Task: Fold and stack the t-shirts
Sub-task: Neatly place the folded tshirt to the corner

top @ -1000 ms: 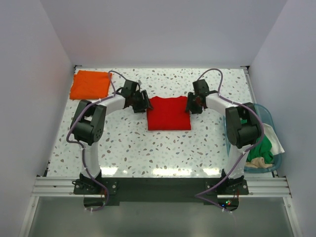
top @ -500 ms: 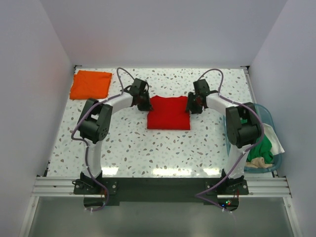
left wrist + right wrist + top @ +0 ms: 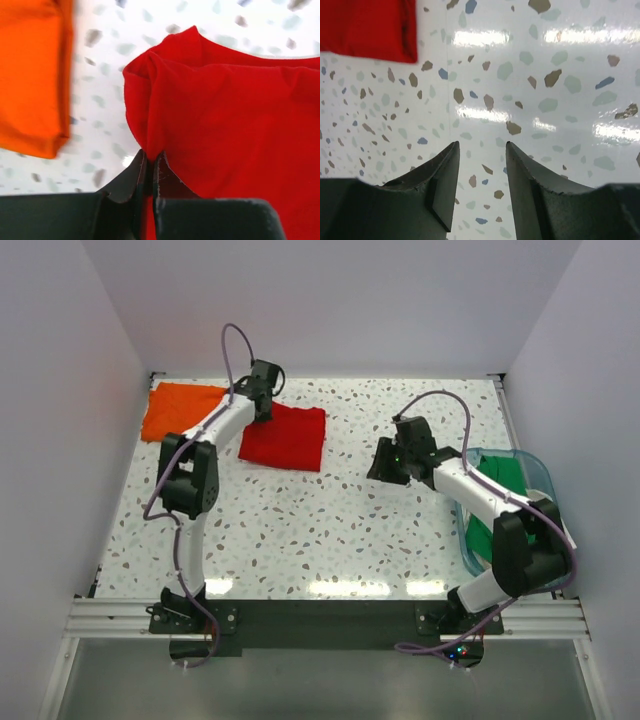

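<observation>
Left gripper point(image 3: 149, 156) pinches an edge of the red t-shirt point(image 3: 225, 115). The orange t-shirt point(image 3: 30, 75) lies just leftward, at the far-left corner of the worktop point(image 3: 330, 530). Right gripper point(image 3: 481, 150), spread and empty, hangs farther off.

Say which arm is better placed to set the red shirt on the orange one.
Left. The left gripper is shut on the red shirt, close beside the orange shirt. The right gripper hangs open over the table, holding nothing.

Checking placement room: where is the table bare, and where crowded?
Bare: the middle and near strip of the table, between the red t-shirt and the tub, right gripper overhead. Crowded: far left, where the left gripper pinches the red t-shirt close beside the orange t-shirt.
</observation>
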Available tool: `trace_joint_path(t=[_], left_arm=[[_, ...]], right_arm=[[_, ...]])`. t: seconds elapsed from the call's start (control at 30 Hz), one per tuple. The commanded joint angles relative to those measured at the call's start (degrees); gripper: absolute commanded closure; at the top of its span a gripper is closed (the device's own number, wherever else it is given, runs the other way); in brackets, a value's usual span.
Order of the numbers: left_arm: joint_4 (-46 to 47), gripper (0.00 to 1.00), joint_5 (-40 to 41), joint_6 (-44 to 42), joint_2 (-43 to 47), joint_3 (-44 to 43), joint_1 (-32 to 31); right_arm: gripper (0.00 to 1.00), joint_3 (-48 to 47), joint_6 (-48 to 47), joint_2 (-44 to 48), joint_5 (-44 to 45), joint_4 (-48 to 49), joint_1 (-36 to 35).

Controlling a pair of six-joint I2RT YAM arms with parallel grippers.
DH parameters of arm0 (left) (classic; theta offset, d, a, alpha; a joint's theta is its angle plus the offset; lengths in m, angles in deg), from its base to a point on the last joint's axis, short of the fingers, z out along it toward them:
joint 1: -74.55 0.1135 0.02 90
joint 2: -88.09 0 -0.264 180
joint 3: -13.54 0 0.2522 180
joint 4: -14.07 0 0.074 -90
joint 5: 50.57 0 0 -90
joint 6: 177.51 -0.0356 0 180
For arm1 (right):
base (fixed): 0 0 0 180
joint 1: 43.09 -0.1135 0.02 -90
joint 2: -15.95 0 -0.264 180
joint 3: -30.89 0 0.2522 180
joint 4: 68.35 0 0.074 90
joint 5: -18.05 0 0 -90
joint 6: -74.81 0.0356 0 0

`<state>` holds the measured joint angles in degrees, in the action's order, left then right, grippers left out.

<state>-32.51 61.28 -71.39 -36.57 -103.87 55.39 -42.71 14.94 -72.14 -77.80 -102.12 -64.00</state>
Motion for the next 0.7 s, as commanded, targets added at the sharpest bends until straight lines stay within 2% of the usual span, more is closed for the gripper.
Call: trace_joint_path(t=[0.0,0.17,0.2,0.4,0.67], left_arm=[[-0.84,1.0,9.18,-11.28,-0.49,-5.06,4.55],[0.99,1.0,9.44,-15.85,-1.2,-9.19,9.57],[1.44,1.0,9.97,-19.16,-1.2,-9.98,9.84],[1.97,1.0,11.46,-25.34,-2.34,-16.38,11.51],[-0.23,1.0,9.8,-26.93,-1.29,-20.27,12.65]], right_arm=[[0.55,2.96,1.16,4.06,-2.06,2.26,-0.8],[0.55,3.85,0.28,5.91,-2.68,1.03,-1.24],[0.55,3.85,0.02,6.35,-2.59,0.85,-1.24],[0.55,2.8,-0.42,6.44,-2.59,-0.38,-1.33],[0.55,1.65,-1.21,6.97,-2.06,-1.96,-1.42]])
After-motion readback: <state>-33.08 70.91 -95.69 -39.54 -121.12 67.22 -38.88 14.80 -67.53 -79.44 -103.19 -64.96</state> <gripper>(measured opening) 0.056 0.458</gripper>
